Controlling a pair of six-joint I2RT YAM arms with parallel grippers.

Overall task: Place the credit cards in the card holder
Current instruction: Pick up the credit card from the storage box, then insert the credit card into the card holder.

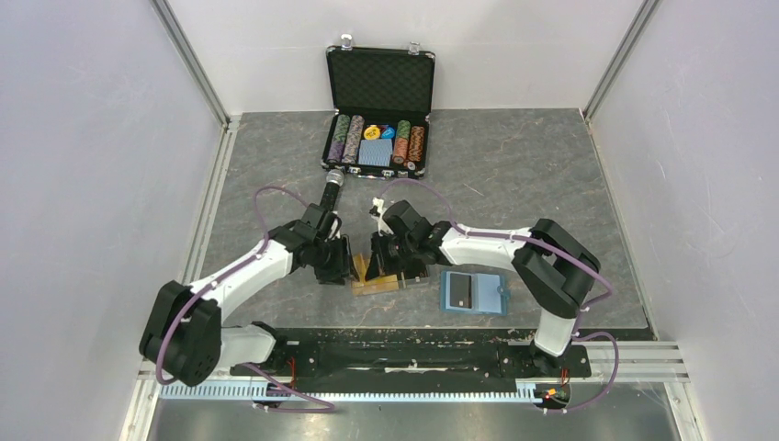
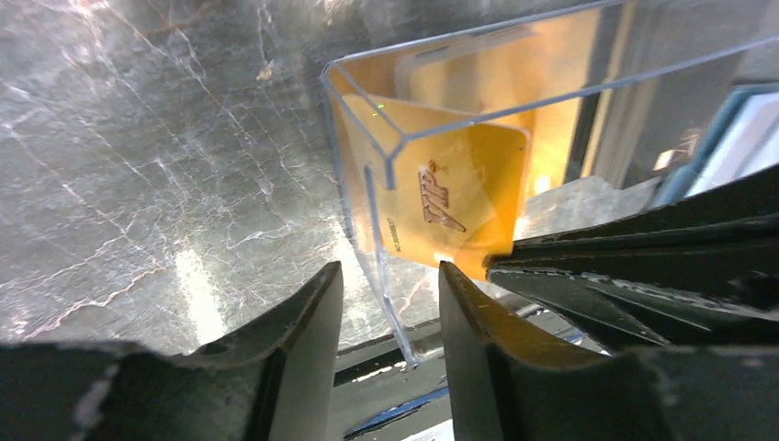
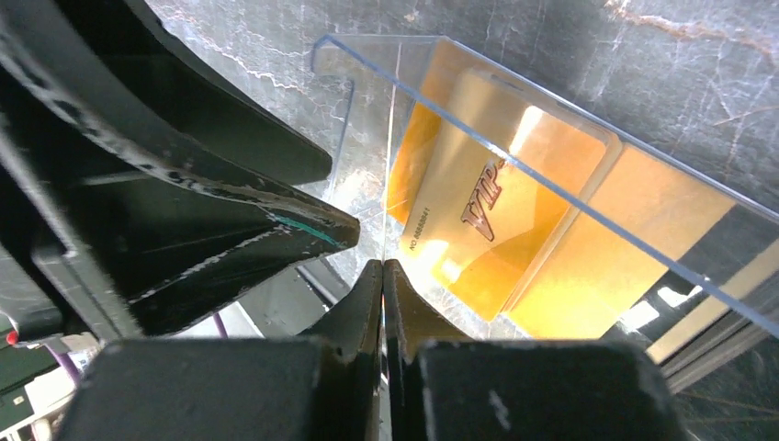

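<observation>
Barely started: cards [image 3: 496, 220] in clear box [image 3: 367, 101], wallet [image 1: 473, 292] beside it looks cardless; my left fingers [image 2: 303, 340] narrowly apart, right fingers [image 3: 409, 312] pinched shut.

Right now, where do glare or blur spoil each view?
Top external: even light, sharp throughout. Left wrist: bright glare streaks on the table, own fingers soft. Right wrist: hot reflection on the credit cards through the clear box; own fingers dark, blurred.
</observation>
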